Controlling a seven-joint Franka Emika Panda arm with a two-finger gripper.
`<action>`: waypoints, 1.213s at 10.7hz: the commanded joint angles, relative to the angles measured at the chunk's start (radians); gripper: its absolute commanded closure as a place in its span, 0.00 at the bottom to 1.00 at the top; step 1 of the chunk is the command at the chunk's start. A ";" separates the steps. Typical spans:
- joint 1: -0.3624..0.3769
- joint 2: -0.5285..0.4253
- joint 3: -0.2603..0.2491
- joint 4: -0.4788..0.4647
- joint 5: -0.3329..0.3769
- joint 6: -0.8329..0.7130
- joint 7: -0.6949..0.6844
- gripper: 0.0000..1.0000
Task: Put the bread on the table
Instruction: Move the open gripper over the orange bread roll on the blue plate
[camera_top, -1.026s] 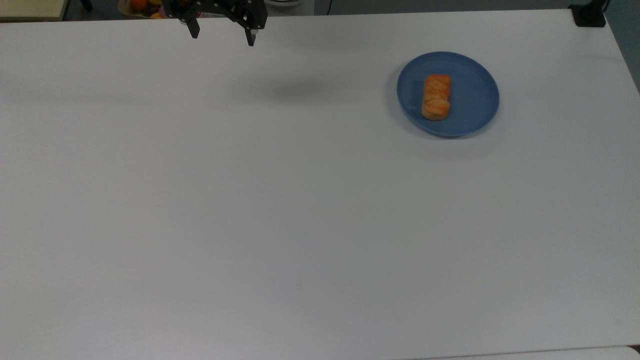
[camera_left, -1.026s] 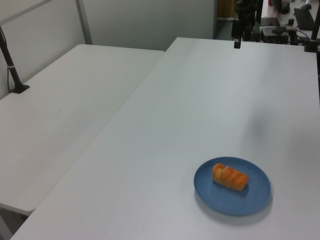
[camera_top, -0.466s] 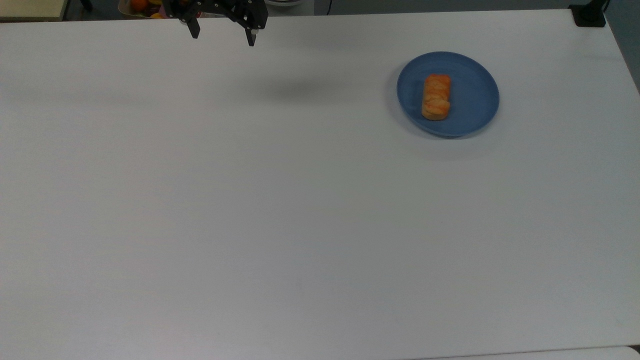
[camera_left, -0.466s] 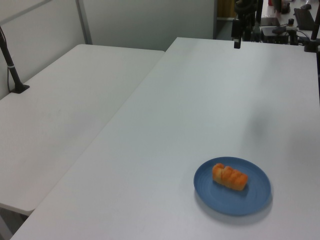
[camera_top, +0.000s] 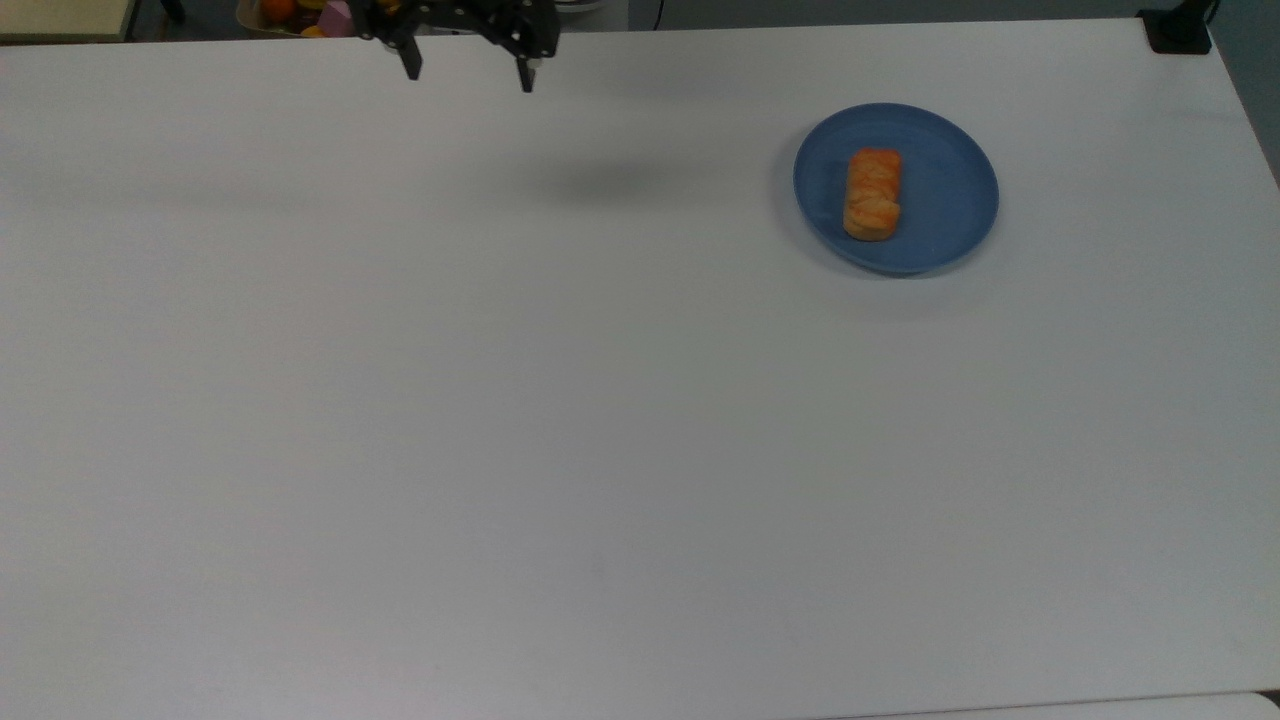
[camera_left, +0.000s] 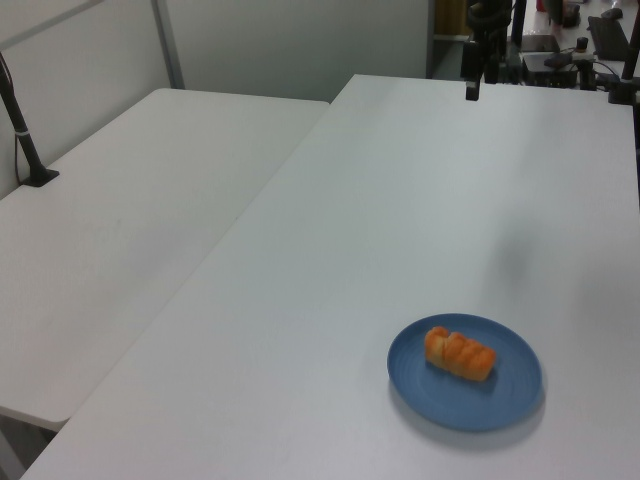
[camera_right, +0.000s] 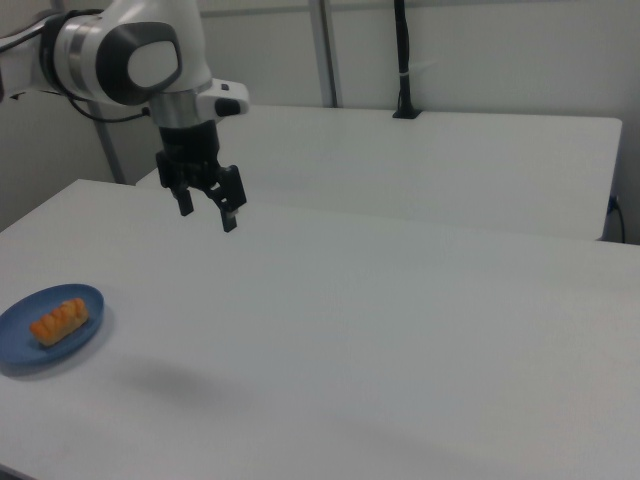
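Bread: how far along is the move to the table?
Nothing looks done yet: the bread lies on the blue plate. In hand: the hand is open and empty, up in the air above the table, far off toward the top view's left of the plate. Left: reach the bread, grasp it, lift it off, set it on bare tabletop.

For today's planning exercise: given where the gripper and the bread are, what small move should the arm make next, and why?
Probably carry the gripper toward the top view's right, over the blue plate. Its fingers are open and empty, high above the table, while the bread lies on the plate, far from it.
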 joint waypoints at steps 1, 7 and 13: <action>0.023 -0.016 0.108 0.034 0.015 -0.020 0.157 0.00; 0.107 0.027 0.294 0.035 0.025 -0.016 0.291 0.00; 0.244 0.195 0.357 0.030 0.009 0.202 0.495 0.00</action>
